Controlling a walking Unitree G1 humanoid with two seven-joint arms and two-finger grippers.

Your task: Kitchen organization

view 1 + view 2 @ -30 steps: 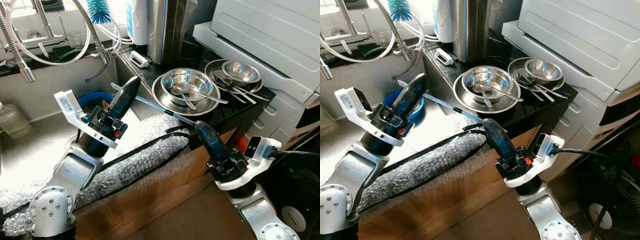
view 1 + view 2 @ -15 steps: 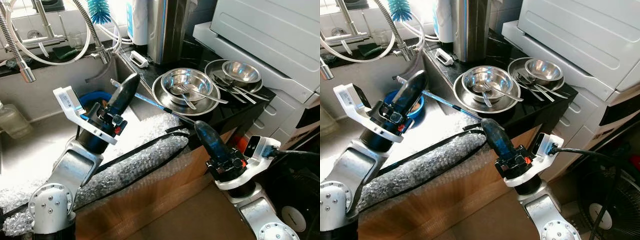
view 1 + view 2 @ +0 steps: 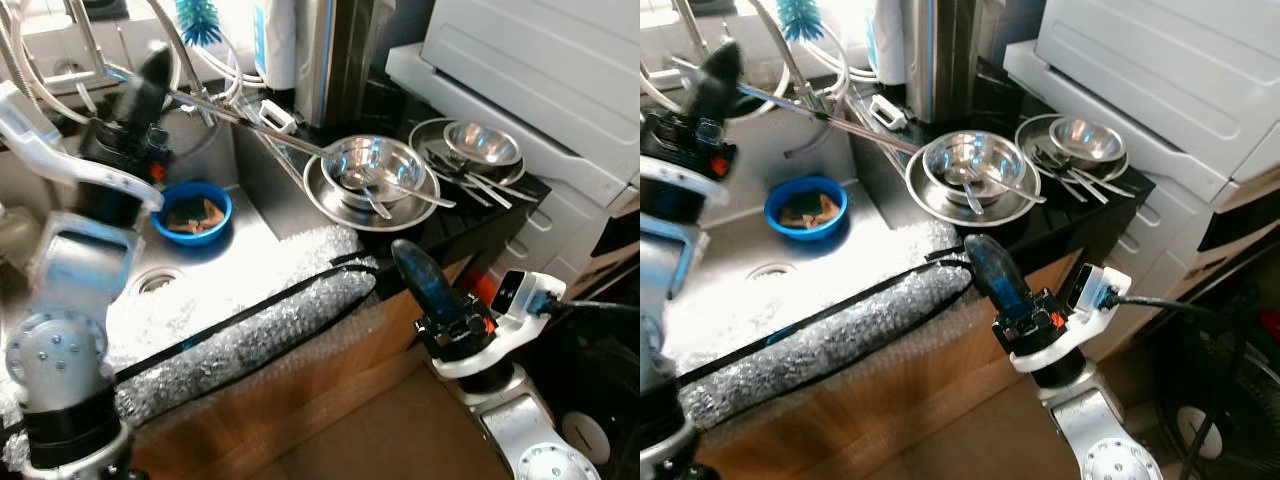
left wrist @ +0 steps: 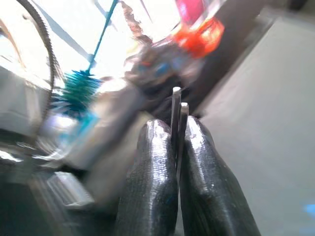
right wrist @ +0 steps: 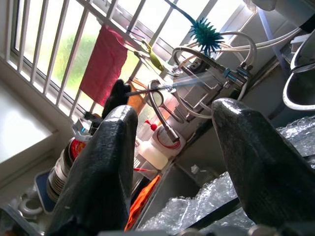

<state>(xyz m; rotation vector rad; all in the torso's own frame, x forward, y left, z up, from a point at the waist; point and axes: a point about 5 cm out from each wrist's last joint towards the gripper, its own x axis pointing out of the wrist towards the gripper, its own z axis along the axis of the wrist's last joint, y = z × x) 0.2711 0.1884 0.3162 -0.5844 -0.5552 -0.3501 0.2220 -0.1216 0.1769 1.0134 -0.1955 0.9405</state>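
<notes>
The left gripper [image 3: 150, 70] is raised over the sink [image 3: 80, 300], near the faucet hoses, and its picture is blurred. Its two black fingers [image 4: 152, 187] are pressed together on two long thin metal sticks, like a pair of chopsticks. The sticks run from the fingers across the sink edge, and their far ends reach the steel bowl [image 3: 375, 165] that sits in a wide steel plate [image 3: 322, 195] on the dark counter [image 3: 480, 215]. Some cutlery lies in this bowl.

Beside it, a second steel plate [image 3: 428, 135] holds a smaller bowl [image 3: 485, 143] and more cutlery. A blue bowl [image 3: 192, 210] with something brown inside stands in the sink. Bubble wrap [image 3: 250, 330] covers the front edge of the sink.

The right gripper [image 3: 420, 280] hovers in front of the counter edge, below the plates. In the right wrist view its fingers [image 5: 98, 167] are spread apart and hold nothing.
</notes>
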